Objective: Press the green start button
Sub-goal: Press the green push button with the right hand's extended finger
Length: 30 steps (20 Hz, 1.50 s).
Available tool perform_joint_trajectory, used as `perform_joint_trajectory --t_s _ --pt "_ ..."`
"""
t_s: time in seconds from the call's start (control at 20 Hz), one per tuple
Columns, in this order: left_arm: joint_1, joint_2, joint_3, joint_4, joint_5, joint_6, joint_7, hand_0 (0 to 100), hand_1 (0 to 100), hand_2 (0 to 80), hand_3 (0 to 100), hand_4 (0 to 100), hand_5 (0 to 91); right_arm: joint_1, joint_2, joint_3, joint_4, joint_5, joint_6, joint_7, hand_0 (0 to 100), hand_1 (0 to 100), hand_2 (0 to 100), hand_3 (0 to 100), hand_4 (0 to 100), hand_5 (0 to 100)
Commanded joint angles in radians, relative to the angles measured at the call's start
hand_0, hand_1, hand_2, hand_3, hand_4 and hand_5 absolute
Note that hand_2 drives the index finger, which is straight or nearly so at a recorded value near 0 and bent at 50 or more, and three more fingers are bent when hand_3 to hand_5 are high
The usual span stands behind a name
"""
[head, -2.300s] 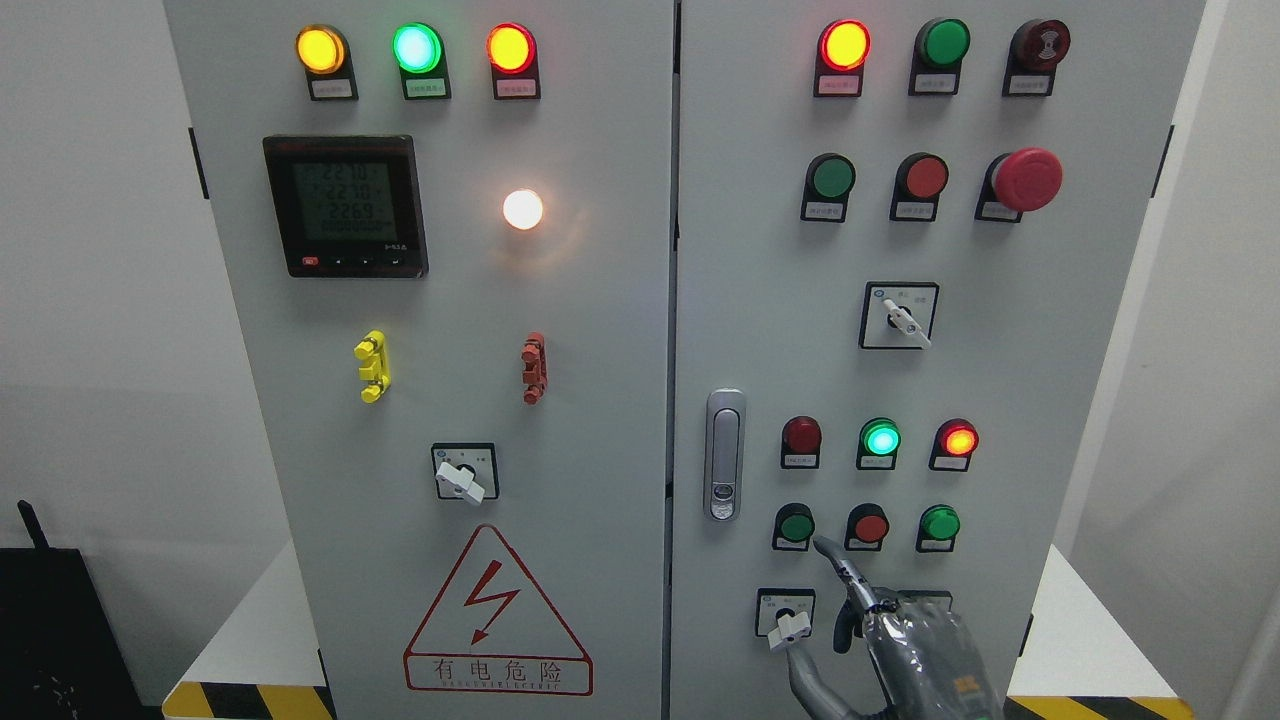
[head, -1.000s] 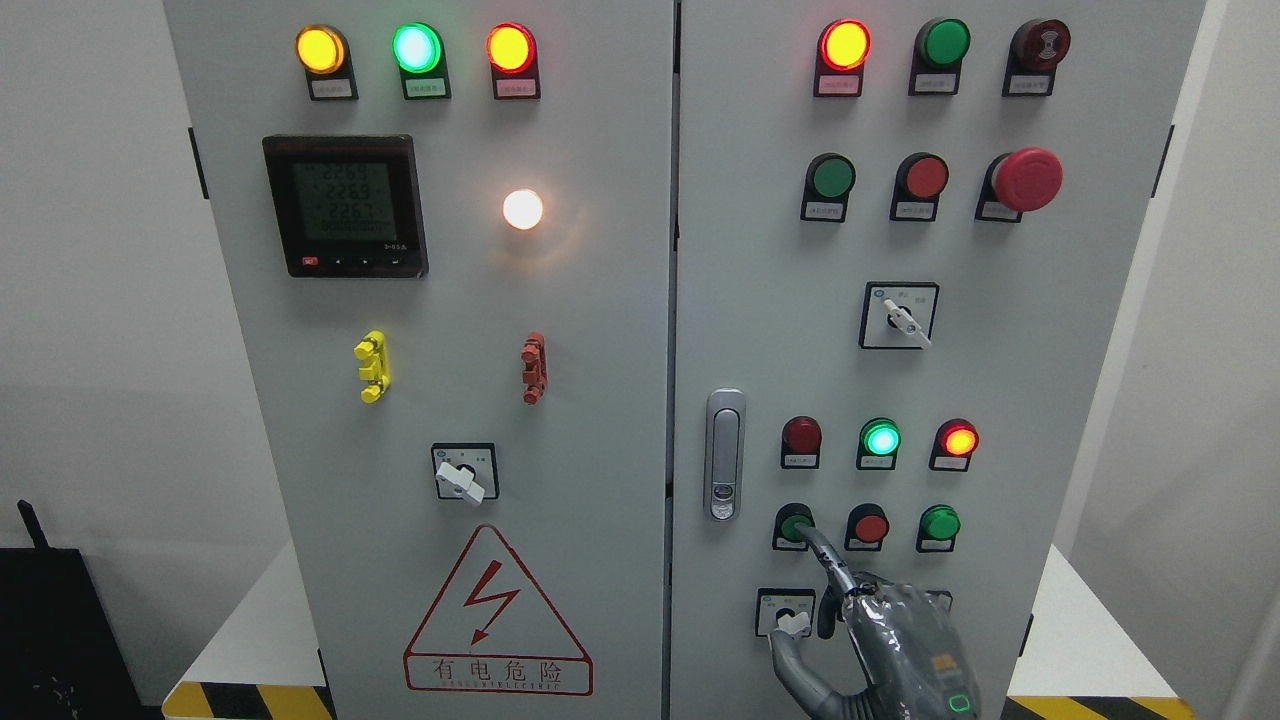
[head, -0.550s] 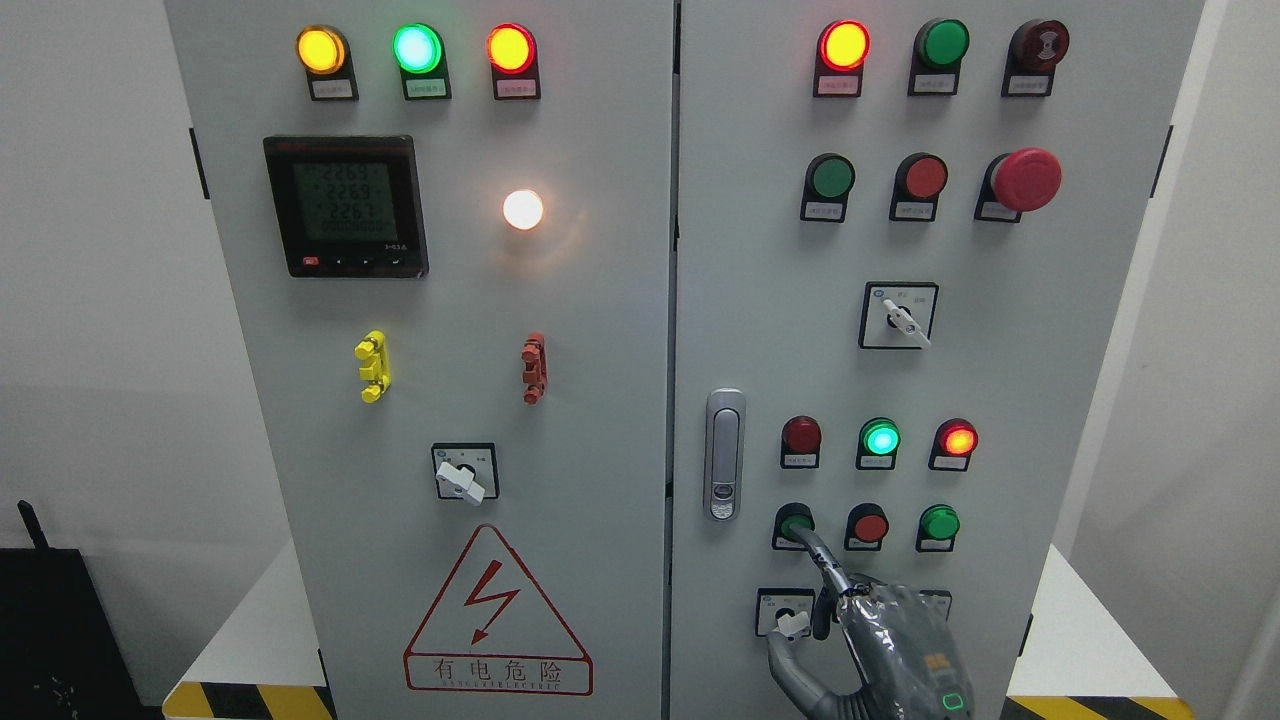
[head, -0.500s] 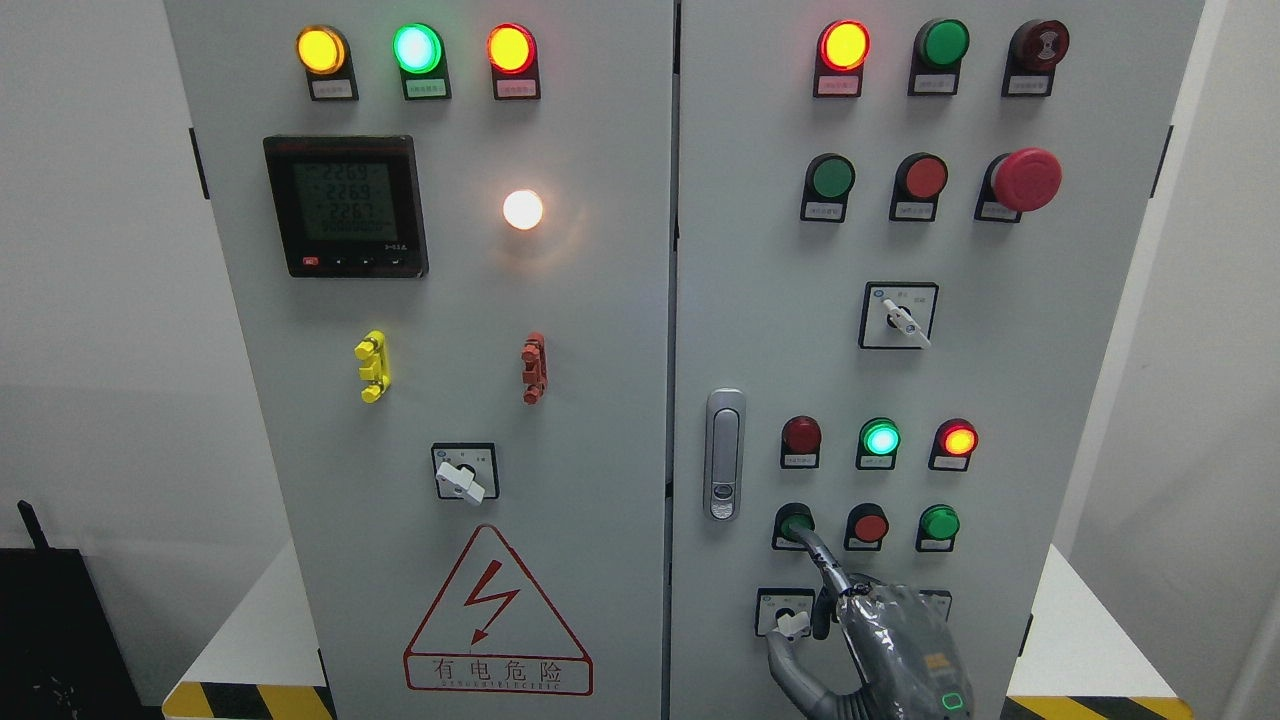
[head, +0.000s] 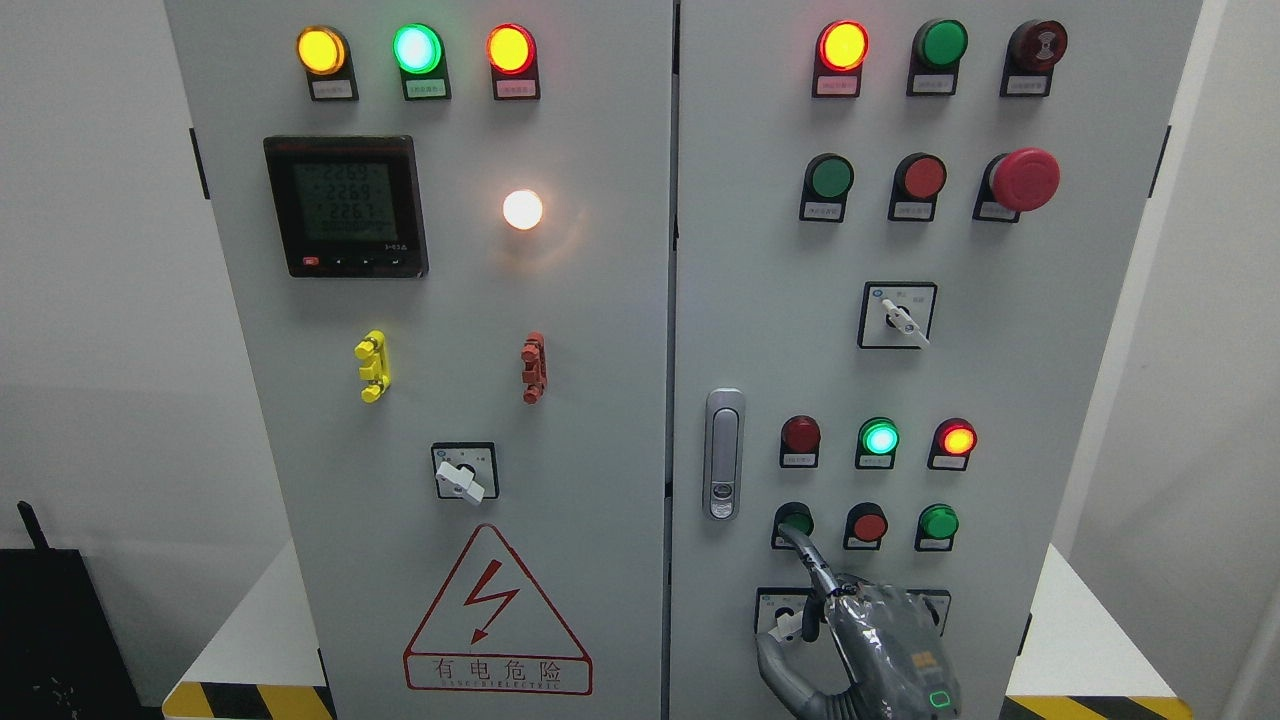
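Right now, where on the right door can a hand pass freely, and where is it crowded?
Bare panel lies above the door handle, left of the rotary switch, and between that switch and the green lamp. It is crowded where the right hand touches the green button beside the red button.

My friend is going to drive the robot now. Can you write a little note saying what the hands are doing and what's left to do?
Right hand: low on the right cabinet door, one finger stretched out, its tip on the green start button, leftmost in the bottom row of three. It holds nothing.
Left hand: not in view.
Done: the finger has reached the button.
Not clear: whether the button is fully pressed in.
Left: finish the press if needed, then pull the hand back, avoiding the red button beside it.
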<state>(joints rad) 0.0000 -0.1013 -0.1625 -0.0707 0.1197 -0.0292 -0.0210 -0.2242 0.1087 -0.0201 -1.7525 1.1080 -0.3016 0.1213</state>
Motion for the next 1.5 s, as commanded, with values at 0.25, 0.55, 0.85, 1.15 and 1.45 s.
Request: perform_joint_trajectory --t_s 0.25,0.55,0.85,1.15,1.45 --pt "0.026 0.0 0.0 0.0 0.0 0.0 0.0 12 56 0.0 0 0 0.0 -0.006 0.0 -0.017 0.027 0.0 0.002 0.0 54 39 0 76 72 73" --pt "0.026 0.0 0.0 0.0 0.0 0.0 0.0 12 56 0.0 0 0 0.0 -0.011 0.0 -0.017 0.033 0.0 0.002 0.0 54 39 0 76 73 73" --pt "0.026 0.0 0.0 -0.001 0.0 0.0 0.0 12 56 0.0 0 0 0.0 -0.011 0.0 -0.017 0.031 0.0 0.002 0.0 54 39 0 76 73 73" --pt "0.026 0.0 0.0 0.0 0.0 0.0 0.0 12 56 0.0 0 0 0.0 -0.006 0.0 -0.017 0.021 -0.005 0.001 0.0 55 39 0 76 73 73" --pt "0.026 0.0 0.0 0.0 0.0 0.0 0.0 12 56 0.0 0 0 0.0 0.005 0.0 -0.017 -0.01 -0.011 0.001 0.0 55 39 0 76 73 73"
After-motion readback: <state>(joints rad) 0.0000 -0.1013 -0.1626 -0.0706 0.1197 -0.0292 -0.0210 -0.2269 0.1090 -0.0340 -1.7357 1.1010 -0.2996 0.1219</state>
